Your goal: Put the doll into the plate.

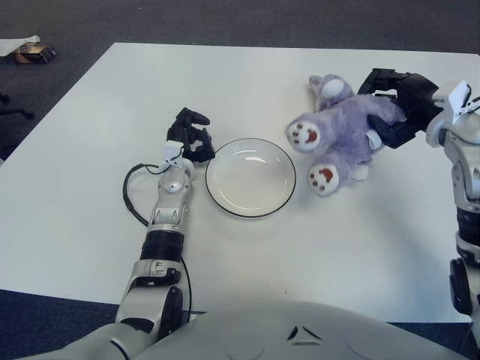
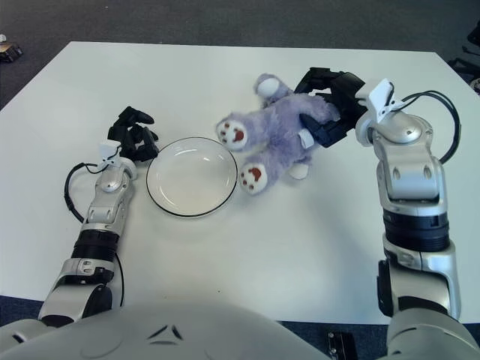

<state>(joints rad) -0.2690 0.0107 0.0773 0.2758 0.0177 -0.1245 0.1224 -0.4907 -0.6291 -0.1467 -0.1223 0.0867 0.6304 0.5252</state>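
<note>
A purple plush doll [image 1: 341, 135] with white, red-marked paws is held off the table, feet pointing toward the plate. My right hand [image 1: 394, 112] is shut on its upper body, at the right of the table. The white plate [image 1: 250, 178] with a dark rim lies flat at the table's middle, nothing in it; the doll's feet hang just right of its rim. My left hand [image 1: 189, 136] shows just left of the plate, fingers curled, holding nothing.
The white table [image 1: 247, 82] stretches wide around the plate. A black cable [image 1: 133, 195] loops beside my left forearm. A small dark object [image 1: 34, 52] lies on the grey carpet at far left, off the table.
</note>
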